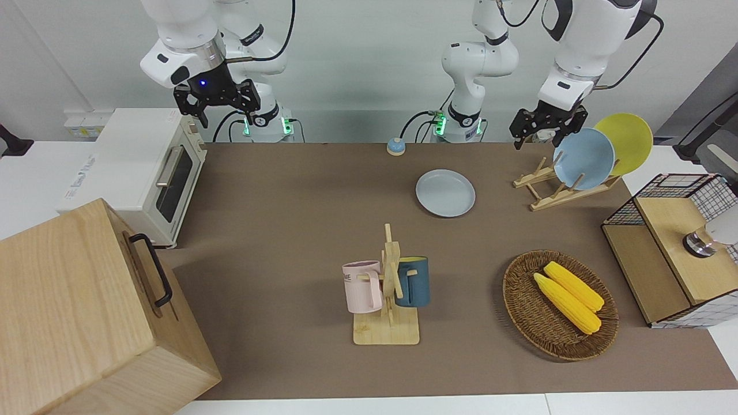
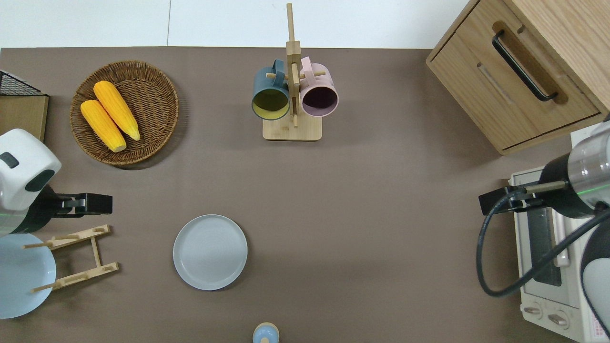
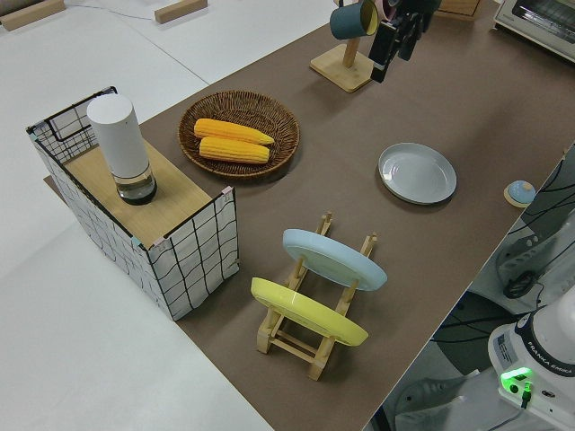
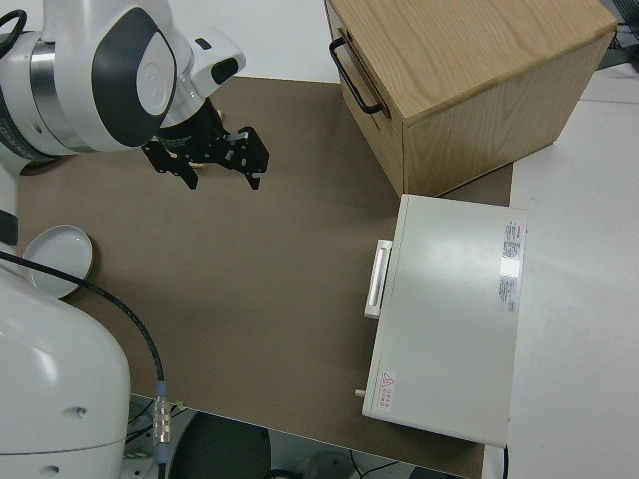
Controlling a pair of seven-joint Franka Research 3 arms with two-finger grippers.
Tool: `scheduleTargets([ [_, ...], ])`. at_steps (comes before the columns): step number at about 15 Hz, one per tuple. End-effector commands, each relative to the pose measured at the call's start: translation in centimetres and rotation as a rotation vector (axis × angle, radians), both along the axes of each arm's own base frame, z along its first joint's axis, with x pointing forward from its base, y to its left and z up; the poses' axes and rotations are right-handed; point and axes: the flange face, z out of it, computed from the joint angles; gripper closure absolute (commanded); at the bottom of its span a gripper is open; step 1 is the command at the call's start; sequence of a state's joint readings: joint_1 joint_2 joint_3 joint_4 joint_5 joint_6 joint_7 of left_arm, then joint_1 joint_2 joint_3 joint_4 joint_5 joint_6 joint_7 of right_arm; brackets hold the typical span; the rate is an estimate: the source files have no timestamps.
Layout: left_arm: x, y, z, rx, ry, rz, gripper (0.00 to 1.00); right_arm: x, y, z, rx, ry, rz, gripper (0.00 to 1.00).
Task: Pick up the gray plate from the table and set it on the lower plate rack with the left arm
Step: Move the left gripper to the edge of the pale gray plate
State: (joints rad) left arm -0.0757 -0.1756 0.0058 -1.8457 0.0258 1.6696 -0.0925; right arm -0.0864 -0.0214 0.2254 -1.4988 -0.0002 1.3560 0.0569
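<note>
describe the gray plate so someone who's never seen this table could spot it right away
On the brown table, find the small wooden plate rack at the left arm's end. The gray plate lies flat on the tabletop beside it, toward the middle. Unlike the sky-blue plate and the yellow plate, which stand in the rack, it is pale gray and lies alone.

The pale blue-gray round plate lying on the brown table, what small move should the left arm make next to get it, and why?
Probably swing the left gripper from the light-wood plate rack over to the pale blue-gray round plate and lower toward its rim. The plate lies flat and untouched on the brown table, and the gripper is up, open and empty. The right arm is parked.
</note>
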Motion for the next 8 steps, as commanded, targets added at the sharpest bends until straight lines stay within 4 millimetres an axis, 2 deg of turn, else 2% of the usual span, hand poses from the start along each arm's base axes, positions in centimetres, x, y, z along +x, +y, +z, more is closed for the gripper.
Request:
scheduleTargets([
  [1, 0.3, -0.7, -0.2, 0.001, 0.013, 0.001, 0.01, -0.3, -0.4, 0.4, 0.003, 0.005, -0.005, 0.011],
  [5, 0.3, -0.7, -0.9, 0.002, 0.027, 0.002, 0.01, -0.3, -0.3, 0.4, 0.003, 0.005, -0.003, 0.011],
  [8, -0.1, -0.7, -3.4, -0.001, 0.046, -0.006, 0.01, -0.3, -0.3, 0.4, 0.003, 0.005, -0.003, 0.013],
])
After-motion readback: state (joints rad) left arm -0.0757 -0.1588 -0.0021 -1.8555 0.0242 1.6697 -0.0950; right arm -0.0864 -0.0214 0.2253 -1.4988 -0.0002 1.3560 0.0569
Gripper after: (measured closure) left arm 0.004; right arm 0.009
